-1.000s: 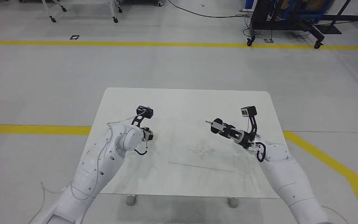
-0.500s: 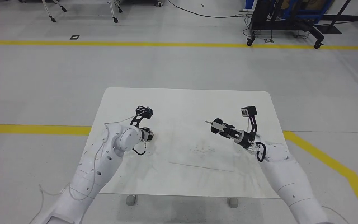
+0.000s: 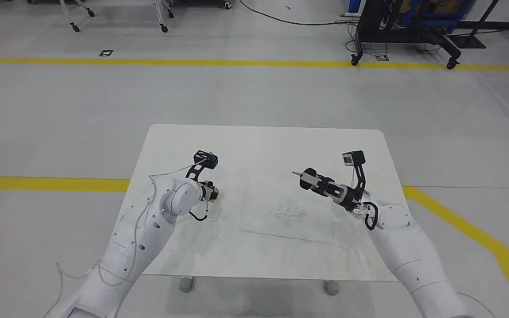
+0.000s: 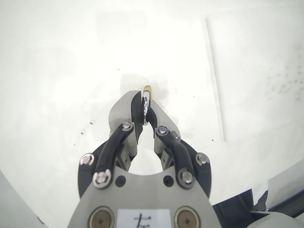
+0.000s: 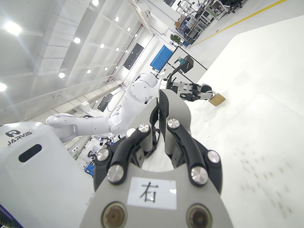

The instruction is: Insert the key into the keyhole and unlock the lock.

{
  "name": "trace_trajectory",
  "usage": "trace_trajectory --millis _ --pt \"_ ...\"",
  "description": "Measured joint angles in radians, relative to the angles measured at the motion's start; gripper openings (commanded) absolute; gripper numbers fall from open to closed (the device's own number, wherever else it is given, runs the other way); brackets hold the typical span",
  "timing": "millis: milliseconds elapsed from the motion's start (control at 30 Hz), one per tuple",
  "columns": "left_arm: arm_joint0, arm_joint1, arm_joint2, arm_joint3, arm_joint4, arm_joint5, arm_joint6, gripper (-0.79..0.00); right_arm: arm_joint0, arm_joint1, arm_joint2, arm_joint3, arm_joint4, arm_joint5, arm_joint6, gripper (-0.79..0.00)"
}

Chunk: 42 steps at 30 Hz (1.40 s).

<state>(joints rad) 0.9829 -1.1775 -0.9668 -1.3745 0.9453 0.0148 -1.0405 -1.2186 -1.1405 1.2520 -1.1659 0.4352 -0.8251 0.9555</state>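
Observation:
In the left wrist view my left gripper (image 4: 144, 98) is shut on the silver shackle of a small brass padlock (image 4: 147, 88). The padlock's body pokes out past the fingertips, low over the white table (image 3: 262, 143). The right wrist view shows that padlock (image 5: 217, 99) a little above the table, held by the left gripper (image 5: 209, 94). My right gripper (image 3: 305, 177) hovers over the table's right half. It is shut on a thin key (image 3: 296, 172) whose tip points toward my left gripper (image 3: 211, 191). From the right wrist view, the right gripper (image 5: 161, 100) has its pads pressed together and the key is hidden.
Faint dark scuff marks (image 3: 286, 211) speckle the table between the arms. A thin flat sheet edge (image 3: 286, 236) runs across the near middle. Yellow floor lines and a black equipment cart (image 3: 406, 32) lie well beyond the table.
The left arm has shifted very slightly; both grippers keep their hold and the right arm has stayed in place.

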Motion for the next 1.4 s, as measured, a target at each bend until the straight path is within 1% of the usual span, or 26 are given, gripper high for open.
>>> trace_trajectory --millis 267,467,700,867,933,1000,1133,1233,1333,1400 --pt "-0.007 -0.005 0.003 0.013 -0.002 -0.010 0.005 -0.785 0.000 0.000 0.000 0.000 0.000 0.000 0.000 -0.785" --pt "0.000 -0.001 -0.024 0.022 -0.037 -0.050 0.013 -0.785 0.000 0.000 0.000 0.000 0.000 0.000 0.000 -0.785" --pt "0.000 -0.002 -0.014 0.011 -0.008 -0.050 -0.010 -0.785 0.000 0.000 0.000 0.000 0.000 0.000 0.000 -0.785" --pt "-0.008 -0.006 0.007 0.013 0.027 -0.046 -0.036 -0.785 0.000 0.000 0.000 0.000 0.000 0.000 0.000 -0.785" --pt "-0.014 -0.007 0.011 0.017 0.027 -0.049 -0.051 -0.785 0.000 0.000 0.000 0.000 0.000 0.000 0.000 -0.785" --pt "-0.016 -0.009 0.006 0.017 0.015 -0.050 -0.045 -0.785 0.000 0.000 0.000 0.000 0.000 0.000 0.000 -0.785" --pt "0.000 -0.007 -0.033 0.015 -0.052 -0.067 0.014 -0.785 0.000 0.000 0.000 0.000 0.000 0.000 0.000 -0.785" --pt "0.021 -0.001 -0.081 0.010 -0.131 -0.115 0.069 -0.785 0.000 0.000 0.000 0.000 0.000 0.000 0.000 -0.785" --pt "0.049 0.008 -0.152 0.012 -0.253 -0.199 0.129 -0.785 0.000 0.000 0.000 0.000 0.000 0.000 0.000 -0.785" --pt "0.072 0.016 -0.213 0.024 -0.384 -0.293 0.150 -0.785 0.000 0.000 0.000 0.000 0.000 0.000 0.000 -0.785"
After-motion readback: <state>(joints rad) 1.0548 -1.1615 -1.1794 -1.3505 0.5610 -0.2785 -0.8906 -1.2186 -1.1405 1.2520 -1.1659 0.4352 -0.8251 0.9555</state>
